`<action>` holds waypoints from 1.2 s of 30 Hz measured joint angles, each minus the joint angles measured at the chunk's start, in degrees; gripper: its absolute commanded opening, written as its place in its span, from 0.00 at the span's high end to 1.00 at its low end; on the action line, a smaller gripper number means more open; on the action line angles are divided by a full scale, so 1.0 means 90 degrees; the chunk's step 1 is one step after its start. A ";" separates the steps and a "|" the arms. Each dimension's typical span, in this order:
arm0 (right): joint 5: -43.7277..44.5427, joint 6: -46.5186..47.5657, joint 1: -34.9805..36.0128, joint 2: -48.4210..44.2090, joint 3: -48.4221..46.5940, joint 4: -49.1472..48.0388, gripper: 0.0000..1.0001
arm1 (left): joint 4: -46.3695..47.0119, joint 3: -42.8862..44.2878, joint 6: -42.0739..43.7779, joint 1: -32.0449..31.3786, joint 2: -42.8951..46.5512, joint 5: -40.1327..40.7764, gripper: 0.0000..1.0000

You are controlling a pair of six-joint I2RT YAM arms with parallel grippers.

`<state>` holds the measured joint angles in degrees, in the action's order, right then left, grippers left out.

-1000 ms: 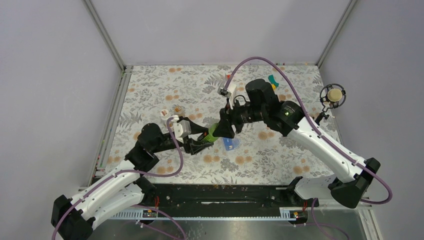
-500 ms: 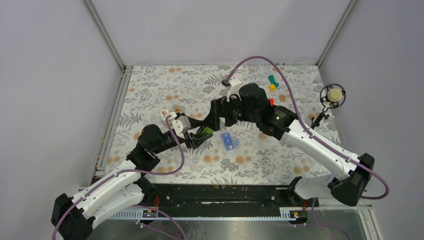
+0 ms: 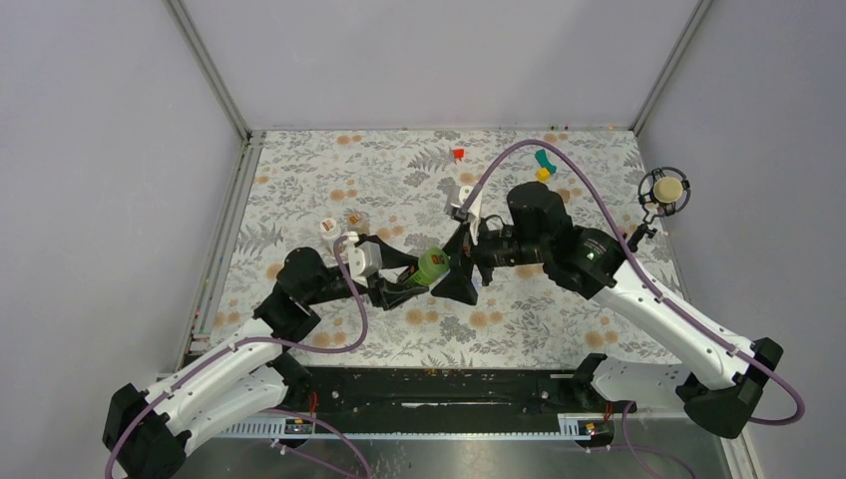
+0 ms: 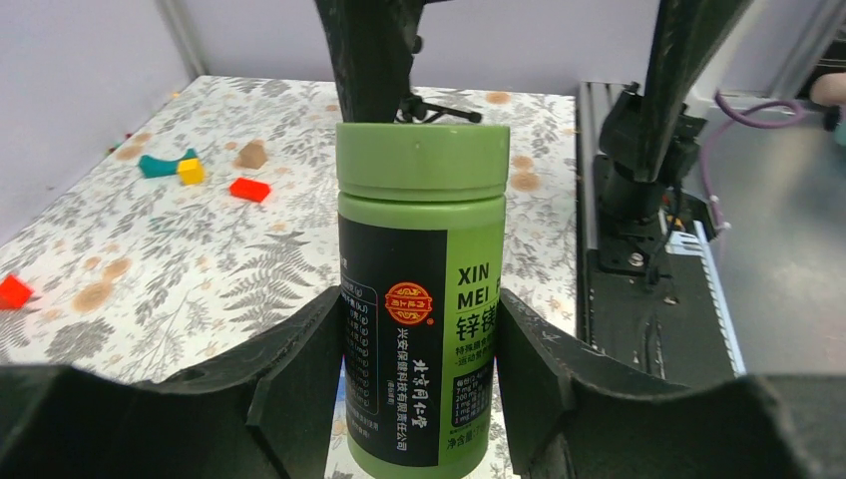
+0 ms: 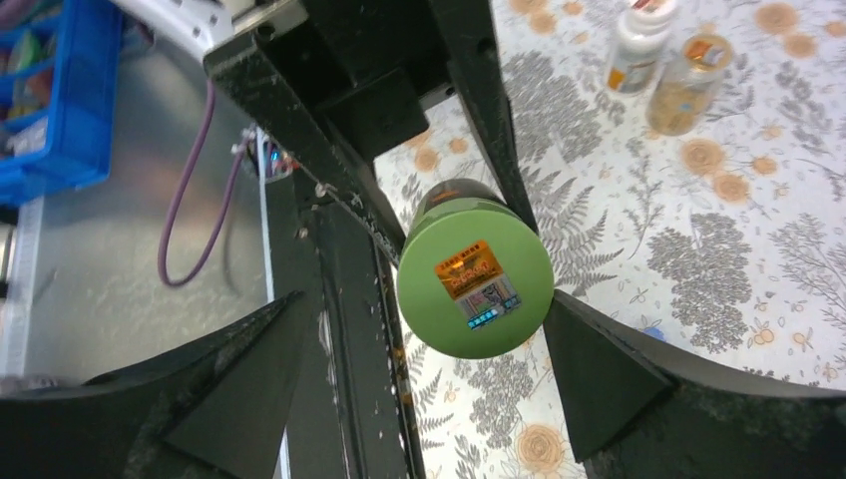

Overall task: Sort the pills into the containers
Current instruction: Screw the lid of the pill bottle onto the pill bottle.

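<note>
A green pill bottle [image 4: 419,299] with a black label and a green cap [image 5: 476,281] hangs above the table, tilted toward the right arm. My left gripper [image 4: 419,384] is shut on its body. My right gripper [image 5: 429,374] is open and faces the cap head-on. The cap sits between its spread fingers, close to the right finger [image 5: 609,369] and well clear of the left one. From above, the bottle [image 3: 431,264] lies between the left gripper [image 3: 404,279] and the right gripper [image 3: 461,284]. No pills show. The blue pill box is hidden under the right gripper.
A white bottle [image 3: 328,228] and a clear amber bottle [image 3: 354,220] stand behind the left arm. Small blocks lie at the far edge: red [image 3: 458,154], teal [image 3: 544,158] and yellow [image 3: 543,174]. A round microphone-like stand [image 3: 664,190] is at the right wall.
The right gripper let go of the cap, opened wide, swung back-left, then returned over the cap, now covering the blue pill box. The left gripper kept hold of the bottle.
</note>
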<state>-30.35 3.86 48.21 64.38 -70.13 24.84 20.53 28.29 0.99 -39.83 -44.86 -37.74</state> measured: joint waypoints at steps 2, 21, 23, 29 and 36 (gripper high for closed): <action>-0.0267 0.0236 0.0000 0.0087 -0.0073 0.0214 0.17 | 0.0000 0.0000 -0.0005 0.0000 0.0000 -0.0223 1.00; 0.1353 -0.2091 0.0083 0.1020 -0.0476 -0.0250 0.53 | -0.0253 0.0061 -0.0277 0.0063 -0.0153 0.0471 1.00; 0.1826 -0.2535 0.0146 0.1061 -0.0498 -0.0321 0.37 | -0.0248 0.0061 -0.0255 0.0070 -0.0153 0.0743 1.00; 0.2171 -0.2562 0.0075 0.1027 -0.0498 -0.0622 0.01 | -0.0141 0.0061 -0.0097 0.0017 -0.0109 0.0831 1.00; 0.1076 -0.1120 0.0049 0.0362 -0.0340 -0.0435 0.02 | -0.0131 0.0061 -0.0032 0.0005 -0.0097 0.0566 1.00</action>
<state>-20.67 -6.22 48.64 67.64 -73.19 20.93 19.35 28.84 0.71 -39.79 -45.74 -32.64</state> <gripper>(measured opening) 0.993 0.522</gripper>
